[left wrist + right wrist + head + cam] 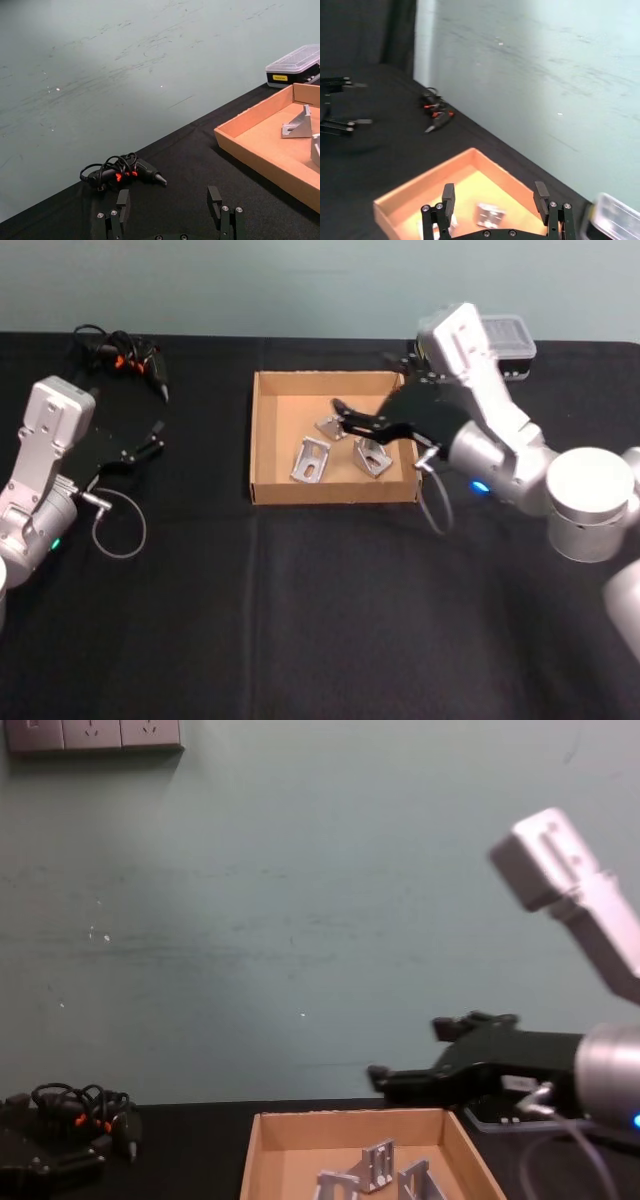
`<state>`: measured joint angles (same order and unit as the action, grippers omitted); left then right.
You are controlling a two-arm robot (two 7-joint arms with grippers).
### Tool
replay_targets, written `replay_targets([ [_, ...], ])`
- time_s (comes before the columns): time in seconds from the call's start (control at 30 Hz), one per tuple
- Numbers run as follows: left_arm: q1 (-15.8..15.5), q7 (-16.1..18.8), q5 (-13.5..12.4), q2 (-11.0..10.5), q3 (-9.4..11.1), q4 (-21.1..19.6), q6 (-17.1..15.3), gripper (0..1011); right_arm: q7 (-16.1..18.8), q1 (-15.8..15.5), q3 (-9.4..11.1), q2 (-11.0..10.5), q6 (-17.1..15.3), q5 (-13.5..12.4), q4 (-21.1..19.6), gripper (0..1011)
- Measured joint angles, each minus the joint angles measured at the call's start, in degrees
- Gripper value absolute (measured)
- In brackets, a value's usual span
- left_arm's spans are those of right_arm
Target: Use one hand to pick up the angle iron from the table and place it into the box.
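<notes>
Three silver angle irons (312, 460), (331, 426), (372, 456) lie inside the tan cardboard box (335, 490) on the black table (330, 620). My right gripper (345, 418) hovers over the box's far middle, open and holding nothing. The right wrist view shows its spread fingers (449, 197) above the box (410, 195), with one angle iron (490, 216) beneath. From the chest, the right gripper (408, 1050) hangs above the box's back wall (350, 1130) and the angle irons (378, 1165). My left gripper (155, 440) rests open at the table's left side.
A black tool with orange marks and a coiled cord (125, 355) lies at the far left. A black case with a clear lid (510, 340) stands behind the box at the right. A cable loop (120, 525) hangs off my left arm.
</notes>
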<state>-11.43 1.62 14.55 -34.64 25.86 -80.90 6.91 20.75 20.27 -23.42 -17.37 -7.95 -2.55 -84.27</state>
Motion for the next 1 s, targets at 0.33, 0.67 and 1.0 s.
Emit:
replay_targets([
  [0.33,0.00,0.00,0.00,0.00,0.00,0.00,0.00,1011,-3.41,-3.60,5.59,-2.18,2.09,-0.84,-1.09,1003],
  [0.67,0.00,0.00,0.00,0.00,0.00,0.00,0.00,1011,-5.70,-5.20,8.90,-2.10,3.80,-0.12,1.30,1003],
  [1.0,0.00,0.00,0.00,0.00,0.00,0.00,0.00,1011,-6.42,-6.28,10.48,-1.40,4.34,0.71,2.98,1003],
])
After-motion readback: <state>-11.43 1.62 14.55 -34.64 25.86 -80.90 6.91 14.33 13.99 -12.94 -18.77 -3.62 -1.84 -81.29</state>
